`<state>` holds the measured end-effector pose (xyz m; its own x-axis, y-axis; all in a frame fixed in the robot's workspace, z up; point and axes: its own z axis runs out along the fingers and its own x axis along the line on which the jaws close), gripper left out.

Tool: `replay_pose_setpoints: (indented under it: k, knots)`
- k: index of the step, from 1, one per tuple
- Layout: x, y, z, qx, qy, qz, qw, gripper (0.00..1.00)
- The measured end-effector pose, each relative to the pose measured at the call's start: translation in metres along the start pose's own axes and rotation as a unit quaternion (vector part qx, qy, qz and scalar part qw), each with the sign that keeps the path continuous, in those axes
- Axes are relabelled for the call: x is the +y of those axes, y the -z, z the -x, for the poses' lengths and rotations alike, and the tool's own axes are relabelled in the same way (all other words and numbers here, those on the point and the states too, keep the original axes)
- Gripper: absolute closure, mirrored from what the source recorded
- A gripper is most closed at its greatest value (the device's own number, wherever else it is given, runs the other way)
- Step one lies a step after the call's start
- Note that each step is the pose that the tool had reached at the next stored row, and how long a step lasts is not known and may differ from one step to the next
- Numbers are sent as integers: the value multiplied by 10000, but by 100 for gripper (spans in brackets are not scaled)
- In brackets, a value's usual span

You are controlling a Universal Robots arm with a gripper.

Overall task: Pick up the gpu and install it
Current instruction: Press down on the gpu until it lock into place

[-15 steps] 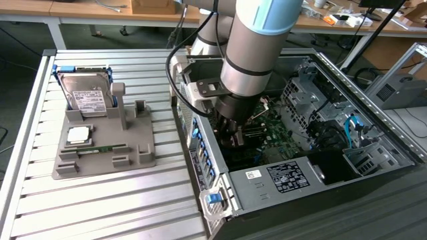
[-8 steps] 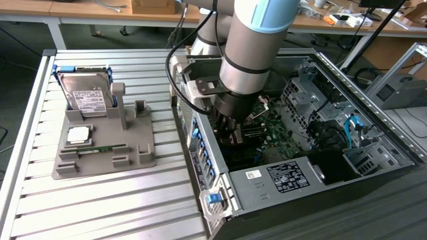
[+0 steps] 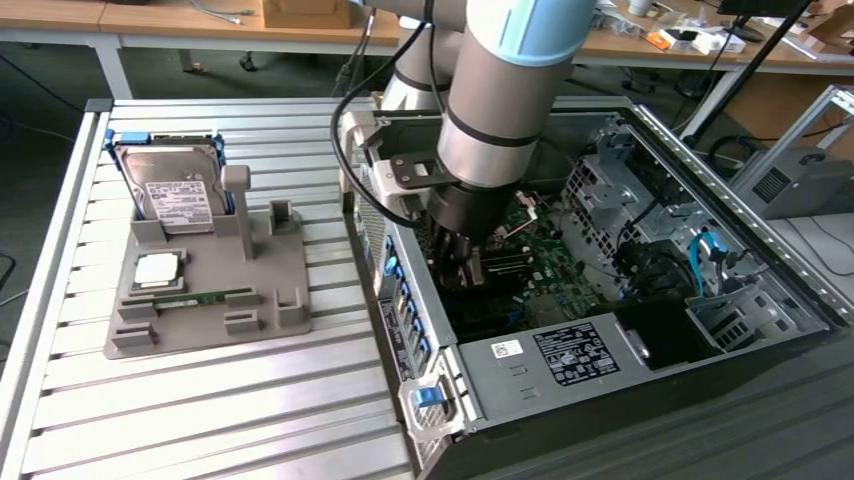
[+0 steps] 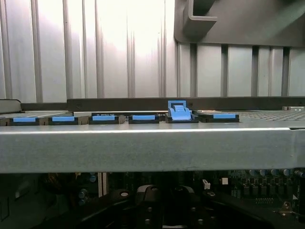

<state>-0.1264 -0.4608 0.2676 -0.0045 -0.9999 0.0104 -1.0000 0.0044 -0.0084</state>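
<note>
Your gripper (image 3: 461,268) is down inside the open computer case (image 3: 694,180), low over the motherboard (image 3: 534,265) near the case wall with the blue slot clips (image 3: 400,300). It's too shadowed at the fingertips to be sure whether they hold the gpu (image 3: 467,272) or anything at all, and you can't tell how far the fingers are spread. Over on the exterior view's left, the grey fixture tray (image 3: 207,310) holds the hard drive (image 3: 171,190) upright, the processor (image 3: 158,268) flat, and the green memory stick (image 3: 200,297) lying beside it
</note>
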Motion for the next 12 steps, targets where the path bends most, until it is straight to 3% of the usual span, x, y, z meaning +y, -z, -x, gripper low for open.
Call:
replay_pose_setpoints:
  k: [12]
  knots:
    - [0,-2,49,0,0,0,10000,89]
